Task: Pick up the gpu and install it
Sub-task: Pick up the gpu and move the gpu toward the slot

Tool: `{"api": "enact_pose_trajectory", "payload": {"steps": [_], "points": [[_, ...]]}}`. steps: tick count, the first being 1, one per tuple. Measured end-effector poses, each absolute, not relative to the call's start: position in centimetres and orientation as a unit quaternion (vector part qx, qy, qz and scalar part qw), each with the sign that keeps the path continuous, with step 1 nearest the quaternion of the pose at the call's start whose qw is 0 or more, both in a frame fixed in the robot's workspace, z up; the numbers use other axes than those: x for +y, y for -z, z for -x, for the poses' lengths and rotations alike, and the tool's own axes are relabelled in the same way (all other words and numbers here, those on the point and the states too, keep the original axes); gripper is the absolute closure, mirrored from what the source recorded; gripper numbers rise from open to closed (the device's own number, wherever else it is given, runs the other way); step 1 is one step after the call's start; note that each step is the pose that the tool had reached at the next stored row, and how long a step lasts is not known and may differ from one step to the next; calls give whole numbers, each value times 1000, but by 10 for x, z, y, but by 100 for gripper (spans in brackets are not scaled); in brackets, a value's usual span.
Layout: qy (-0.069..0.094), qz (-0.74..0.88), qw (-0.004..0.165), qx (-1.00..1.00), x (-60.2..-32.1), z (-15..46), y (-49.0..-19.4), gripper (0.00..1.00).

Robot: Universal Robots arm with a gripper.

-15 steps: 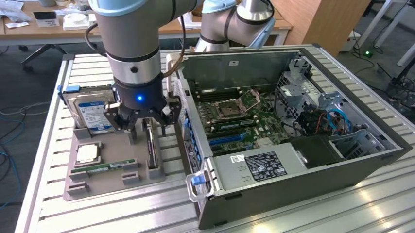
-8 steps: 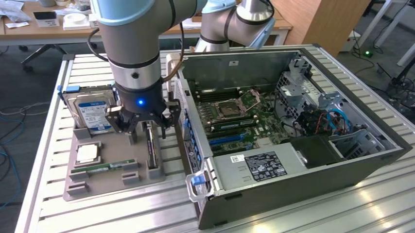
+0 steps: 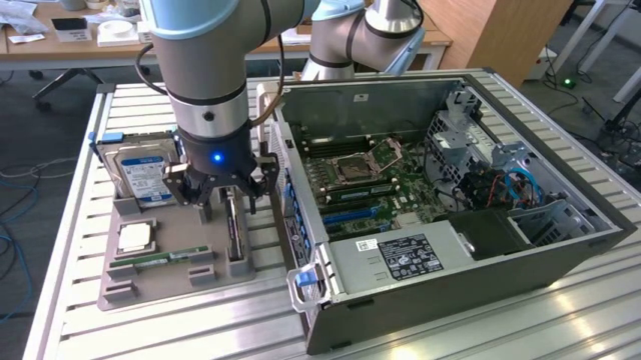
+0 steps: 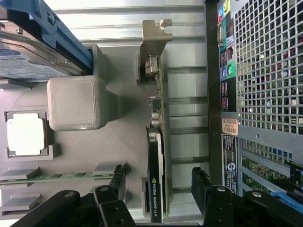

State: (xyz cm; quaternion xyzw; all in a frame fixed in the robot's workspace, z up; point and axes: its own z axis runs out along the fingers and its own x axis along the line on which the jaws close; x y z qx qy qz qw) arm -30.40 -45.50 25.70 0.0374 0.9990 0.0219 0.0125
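Note:
The gpu (image 3: 236, 234) stands on edge in a slot of the grey holder tray (image 3: 170, 281), its black cooler and green board seen edge-on. In the wrist view the gpu (image 4: 156, 184) runs lengthwise, with its silver end bracket (image 4: 155, 35) at the far end. My gripper (image 3: 227, 201) hangs straight over the card. Its fingers are open and straddle the gpu, one black fingertip (image 4: 118, 182) on each side with a gap to the card. The gripper (image 4: 159, 185) holds nothing.
On the same tray lie a silver hard drive (image 3: 140, 176) with a blue-white label, a CPU (image 3: 135, 237) and a narrow green memory stick (image 3: 161, 259). The open computer case (image 3: 521, 247) with its motherboard (image 3: 365, 184) lies on the exterior view's right, close beside the tray.

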Motion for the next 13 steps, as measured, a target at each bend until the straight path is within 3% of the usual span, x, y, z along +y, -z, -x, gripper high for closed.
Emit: {"api": "enact_pose_trajectory", "payload": {"steps": [13], "points": [[-22,-37,12,999,-451,304,-252,33]]}}
